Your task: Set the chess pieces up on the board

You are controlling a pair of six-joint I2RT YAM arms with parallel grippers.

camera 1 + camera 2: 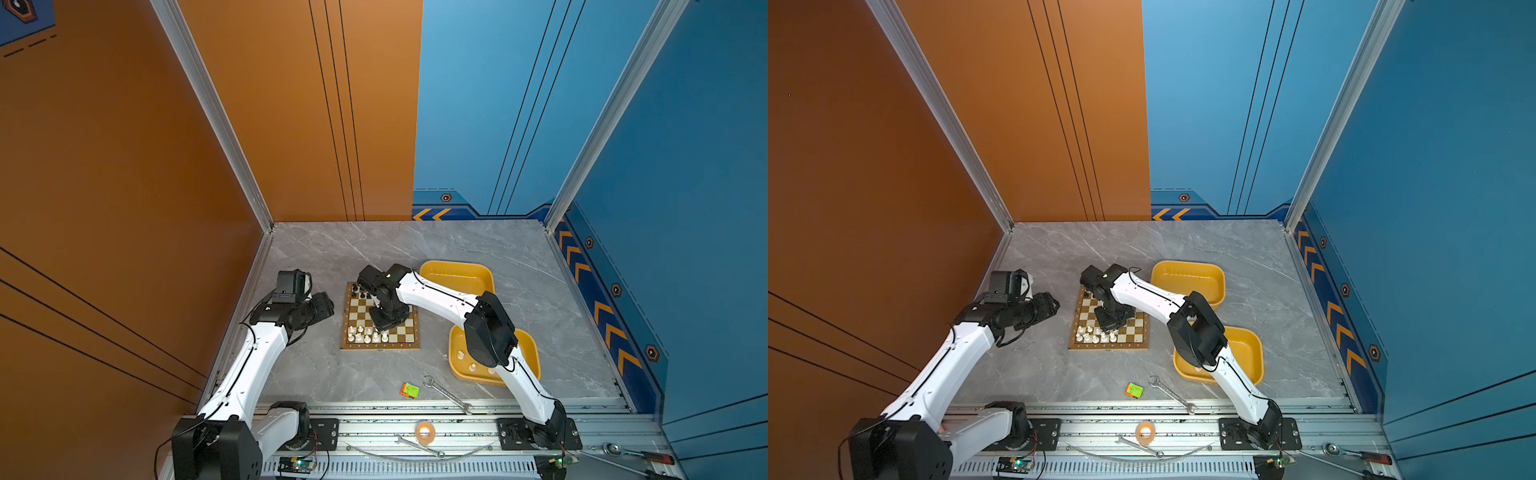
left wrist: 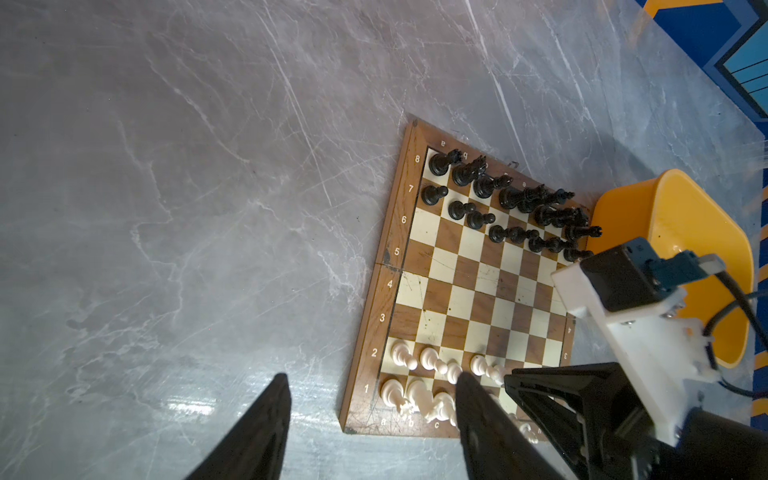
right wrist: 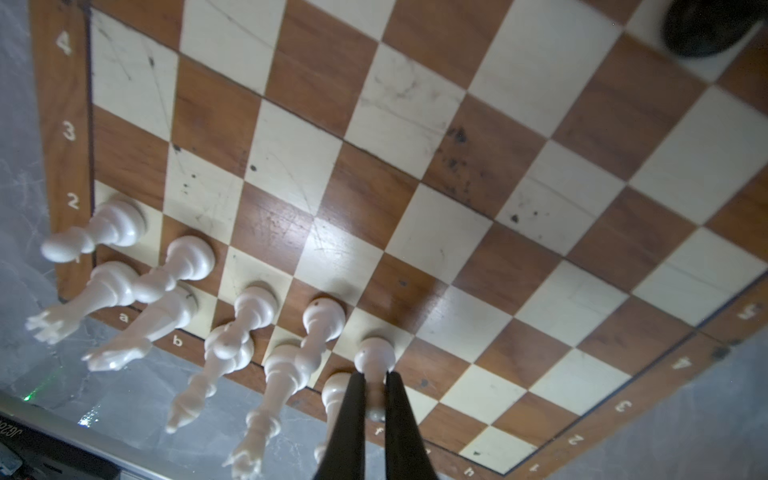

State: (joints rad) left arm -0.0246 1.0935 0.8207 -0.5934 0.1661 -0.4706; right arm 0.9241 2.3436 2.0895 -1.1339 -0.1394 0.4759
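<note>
My right gripper (image 3: 375,376) is pinching a white pawn (image 3: 376,353) by its thin neck, its base sitting at the second rank of the board (image 3: 457,174) beside four others. Judging it light, rigid, glossy and tippy, so I'm gripping high, just under the head.

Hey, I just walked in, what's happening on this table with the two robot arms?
The robot is setting up a chess board. The right tool is shut on a white pawn at the second row, next to four pawns already placed there. The black pieces stand along the two far rows. The left tool hangs open and empty beside the board. A few white pieces wait in the nearer yellow tray.
</note>
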